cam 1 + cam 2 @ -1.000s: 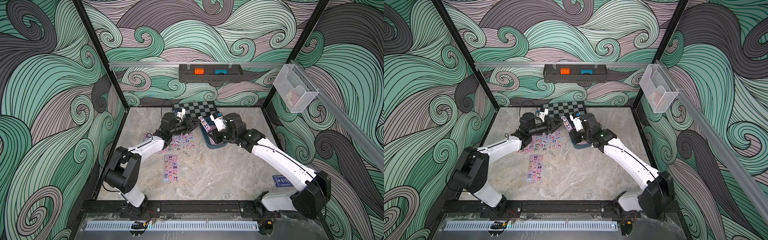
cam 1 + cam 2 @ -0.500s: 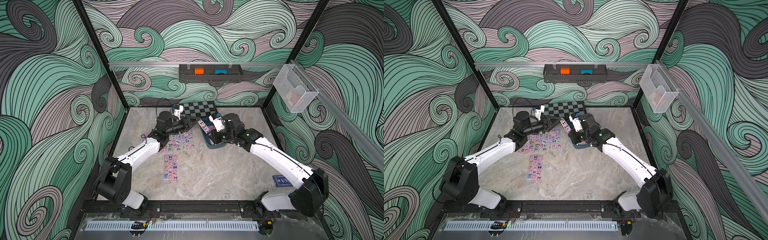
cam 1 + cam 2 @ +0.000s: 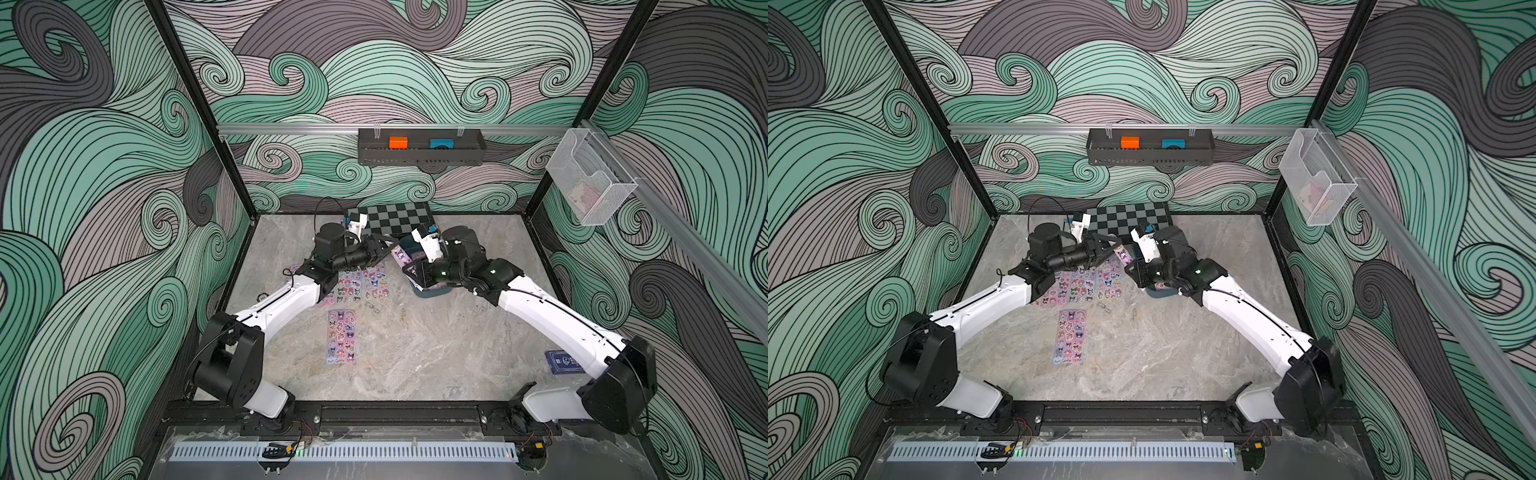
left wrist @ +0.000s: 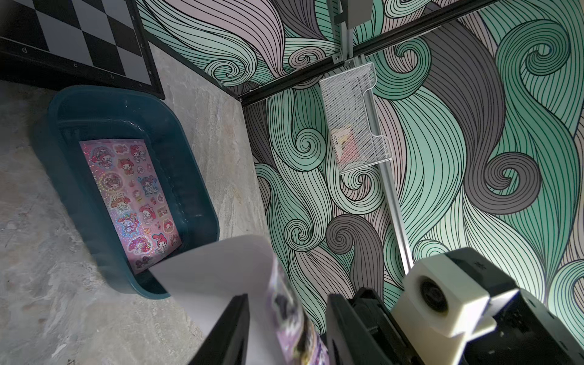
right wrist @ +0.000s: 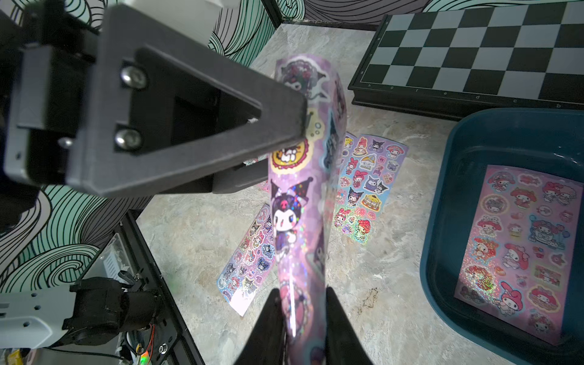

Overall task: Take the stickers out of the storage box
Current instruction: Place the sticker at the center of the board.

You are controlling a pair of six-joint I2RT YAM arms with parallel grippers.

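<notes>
The purple sticker sheet (image 5: 297,196) is out of the storage box (image 5: 442,189) and up in the air just beside it. My right claw (image 5: 301,292) pinches its near end, jaws closed tight on it. The sheet's far end stands between the jaws of my left claw (image 4: 287,298). Those jaws are partly apart, and a gap shows on one side of the sheet, so that claw has no grip on it. Both my arms reach from the front rail toward the middle back of the worktop (image 3: 415,353) and meet there. My left wrist lies nearly level and points across at the right one, and my right forearm hangs over the box. Inside the box one pink sheet (image 5: 518,252) lies flat on the bottom, nearer one long wall. The held sheet is glossy, curled along its length and white on the back, printed with a dark-hooded cartoon figure and glittering patches. A row of sheets (image 3: 361,282) lies side by side on the worktop under my left arm, and a single sheet (image 3: 341,336) lies apart, nearer the front. The chessboard (image 3: 399,216) sits just behind the box.
</notes>
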